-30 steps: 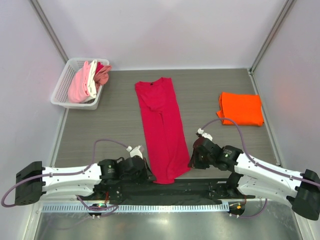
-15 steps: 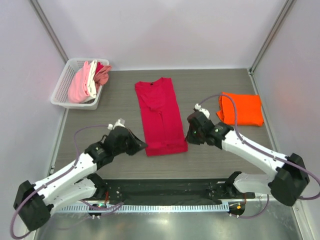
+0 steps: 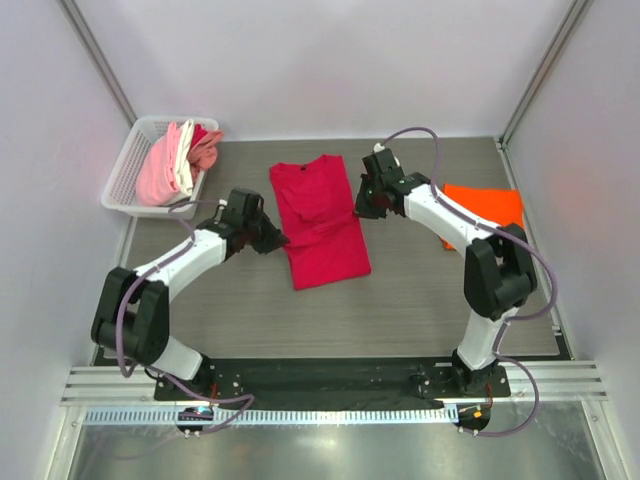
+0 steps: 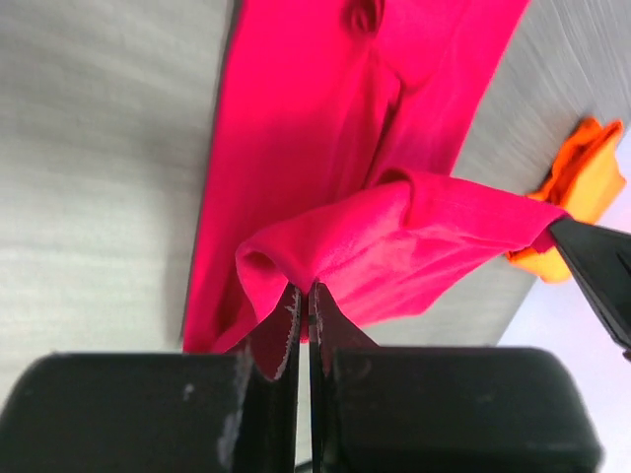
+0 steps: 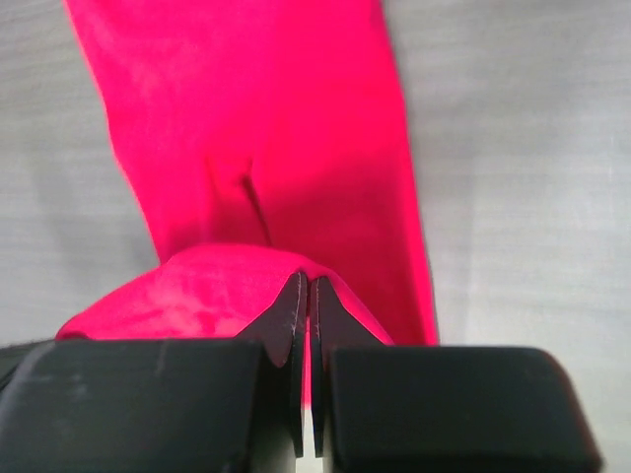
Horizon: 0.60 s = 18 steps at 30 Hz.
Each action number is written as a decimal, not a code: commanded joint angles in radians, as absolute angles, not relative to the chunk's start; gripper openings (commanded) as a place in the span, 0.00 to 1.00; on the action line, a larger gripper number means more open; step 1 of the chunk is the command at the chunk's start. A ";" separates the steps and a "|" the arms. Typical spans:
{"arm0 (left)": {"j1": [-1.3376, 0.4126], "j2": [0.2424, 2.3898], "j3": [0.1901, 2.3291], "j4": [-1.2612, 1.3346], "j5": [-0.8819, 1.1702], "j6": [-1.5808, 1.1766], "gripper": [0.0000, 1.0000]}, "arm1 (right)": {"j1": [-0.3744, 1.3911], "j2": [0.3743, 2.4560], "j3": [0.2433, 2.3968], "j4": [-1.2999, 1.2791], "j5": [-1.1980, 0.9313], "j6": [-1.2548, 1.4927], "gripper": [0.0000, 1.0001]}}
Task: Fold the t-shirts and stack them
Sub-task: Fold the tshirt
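Observation:
The crimson t-shirt (image 3: 320, 225) lies in the middle of the table, collar at the far end, its near half lifted and doubled back over the far half. My left gripper (image 3: 279, 240) is shut on the shirt's left hem corner; the left wrist view shows the cloth (image 4: 296, 128) pinched at its jaws (image 4: 303, 288). My right gripper (image 3: 361, 207) is shut on the right hem corner, with the cloth (image 5: 266, 108) draped over its jaws (image 5: 308, 281). The folded orange t-shirt (image 3: 492, 212) lies at the right, partly behind my right arm; it also shows in the left wrist view (image 4: 582, 182).
A white basket (image 3: 122, 170) at the far left holds pink (image 3: 157, 172) and white (image 3: 184, 165) shirts. Grey walls close in the table on three sides. The tip of my right gripper shows at the right edge of the left wrist view (image 4: 601, 266).
Both arms have swung from the near edge towards the far side, carrying the crimson shirt's hem up over its body. The shirt now shows less than its earlier length.

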State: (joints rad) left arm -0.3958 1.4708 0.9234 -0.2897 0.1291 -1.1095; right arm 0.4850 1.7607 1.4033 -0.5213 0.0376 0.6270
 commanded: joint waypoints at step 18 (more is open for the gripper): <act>-0.272 1.829 1.267 -0.254 0.216 -0.974 0.91 | 0.359 2.105 1.789 -0.497 -0.100 0.569 0.66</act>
